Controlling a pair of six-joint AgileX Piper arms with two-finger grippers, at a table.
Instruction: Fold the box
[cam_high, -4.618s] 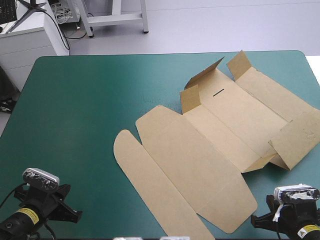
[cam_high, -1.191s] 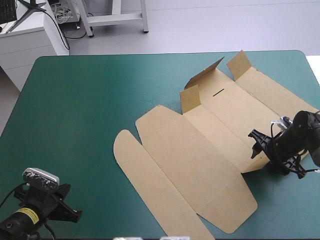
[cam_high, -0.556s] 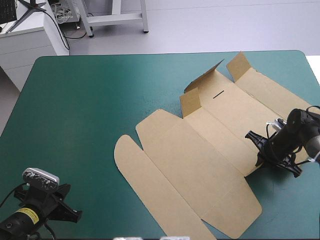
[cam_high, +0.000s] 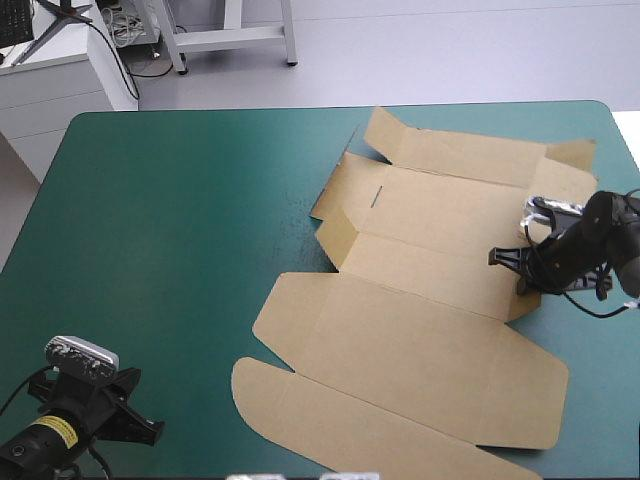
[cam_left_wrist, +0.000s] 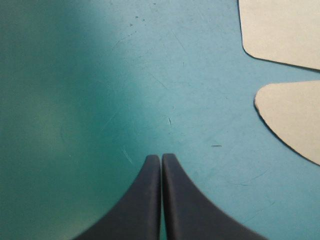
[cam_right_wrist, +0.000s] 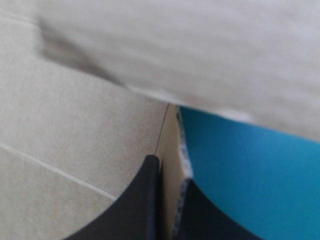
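Brown box (cam_high: 420, 330) edge pinched in right end effector (cam_right_wrist: 169, 172); left end effector (cam_left_wrist: 161, 159) closed, empty.

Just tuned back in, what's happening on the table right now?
The right gripper is shut on the right-hand edge of the box, a brown cut sheet lying mostly flat on the teal-green table. One small flap on its left side stands up; no walls are tucked yet. The left gripper is shut and empty, over bare cover near the table's near-left corner, with the box's rounded flaps off to one side.
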